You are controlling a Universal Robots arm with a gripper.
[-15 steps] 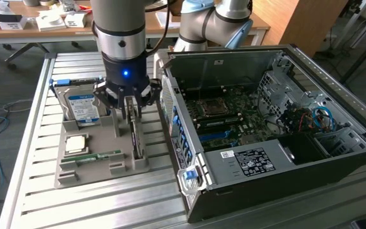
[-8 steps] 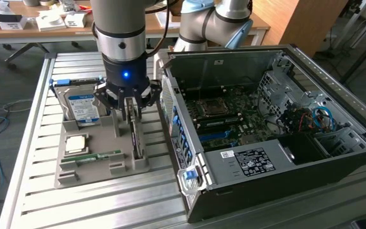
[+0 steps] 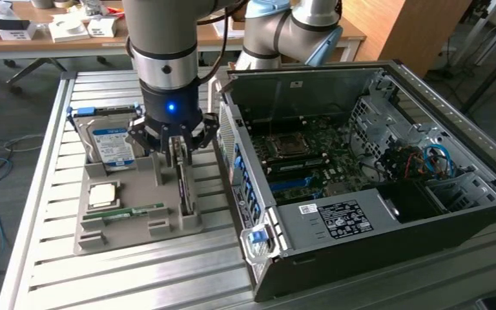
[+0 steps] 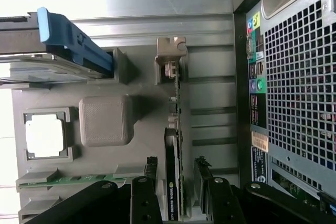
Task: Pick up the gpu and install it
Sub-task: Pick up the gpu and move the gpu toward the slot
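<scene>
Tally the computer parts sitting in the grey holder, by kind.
Boxy silver hard drive with blue-white label: 1
Square silver processor chip: 1
Narrow green memory stick: 1
Thin dark gpu card, standing on edge: 1
Total: 4

The gpu (image 4: 171, 171) runs off the wrist view's edge.

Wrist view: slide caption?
Open gripper straddles the upright gpu in its gray holder, beside the PC case.
</scene>
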